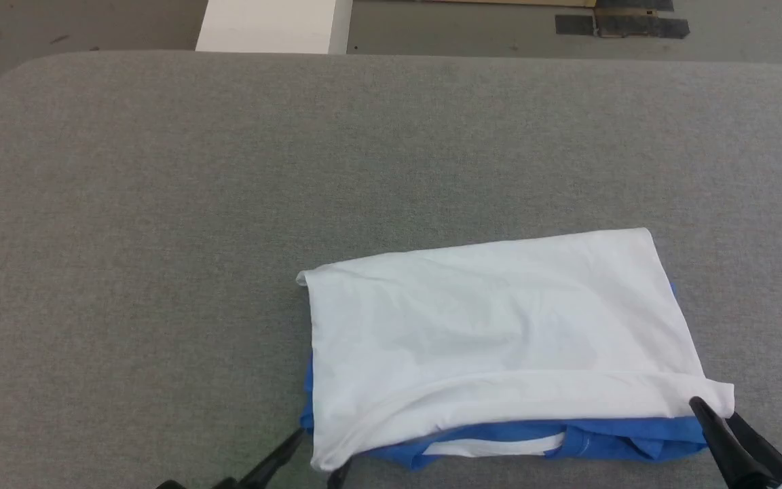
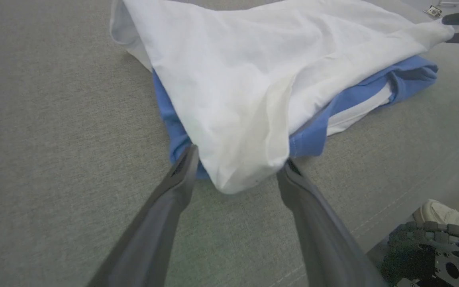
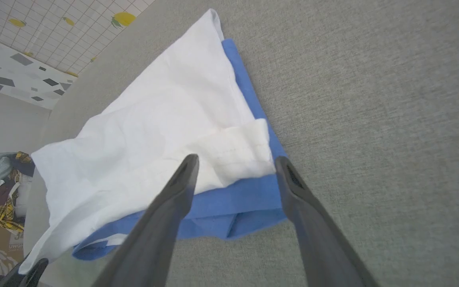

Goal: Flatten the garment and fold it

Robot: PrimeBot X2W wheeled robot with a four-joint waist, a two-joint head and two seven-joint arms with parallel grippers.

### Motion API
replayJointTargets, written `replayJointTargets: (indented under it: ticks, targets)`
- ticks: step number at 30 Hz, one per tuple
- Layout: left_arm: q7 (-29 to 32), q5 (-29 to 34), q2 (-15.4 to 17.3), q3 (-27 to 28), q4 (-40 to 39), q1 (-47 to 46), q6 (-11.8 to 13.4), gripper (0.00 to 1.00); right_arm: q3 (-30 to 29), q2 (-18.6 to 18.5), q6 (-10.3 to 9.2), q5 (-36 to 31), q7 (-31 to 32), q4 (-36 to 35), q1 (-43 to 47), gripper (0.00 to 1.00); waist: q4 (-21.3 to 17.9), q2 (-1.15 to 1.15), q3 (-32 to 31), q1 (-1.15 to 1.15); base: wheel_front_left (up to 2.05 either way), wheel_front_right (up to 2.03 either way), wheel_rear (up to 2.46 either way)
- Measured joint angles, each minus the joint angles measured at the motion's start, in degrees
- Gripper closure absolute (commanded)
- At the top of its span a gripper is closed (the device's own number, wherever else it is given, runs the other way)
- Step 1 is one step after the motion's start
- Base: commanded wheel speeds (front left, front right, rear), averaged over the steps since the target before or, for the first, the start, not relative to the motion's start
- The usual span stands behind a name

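Your left gripper [image 2: 239, 157] and right gripper [image 3: 235, 159] stood wide, each astride a corner of the garment [image 1: 493, 333] — a careless retreat could have snagged the fold.

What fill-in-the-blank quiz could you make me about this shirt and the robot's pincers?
1. The garment lies folded with its ____ layer on top.
2. A ____ layer peeks out beneath it along the near edge.
3. The left gripper and the right gripper, each at a near corner of the garment, stand ____, not shut.
4. The garment rests on a ____ fabric surface.

Missing words: white; blue; open; grey.
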Motion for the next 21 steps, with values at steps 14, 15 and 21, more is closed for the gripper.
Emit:
replayJointTargets:
  ticks: [14,15,21]
  targets:
    - [-0.1,5.8,-10.3,23.3,-11.8,4.3,5.7,0.0,-6.5,0.0,0.0,-7.1,4.4,-3.1,-5.8,0.0,0.7,0.0,-3.9,0.0,0.0,0.0,0.0]
    - [-0.1,6.6,-11.1,24.3,-12.2,4.7,5.9,0.0,-6.4,0.0,0.0,-8.4,5.3,-2.5,-7.0,0.0,0.7,0.0,-3.9,0.0,0.0,0.0,0.0]
    - [-0.1,9.4,-15.6,28.0,-12.7,6.1,6.8,0.0,-3.8,0.0,0.0,-15.8,9.8,2.2,-12.3,0.0,1.3,0.0,-3.2,0.0,0.0,0.0,0.0]
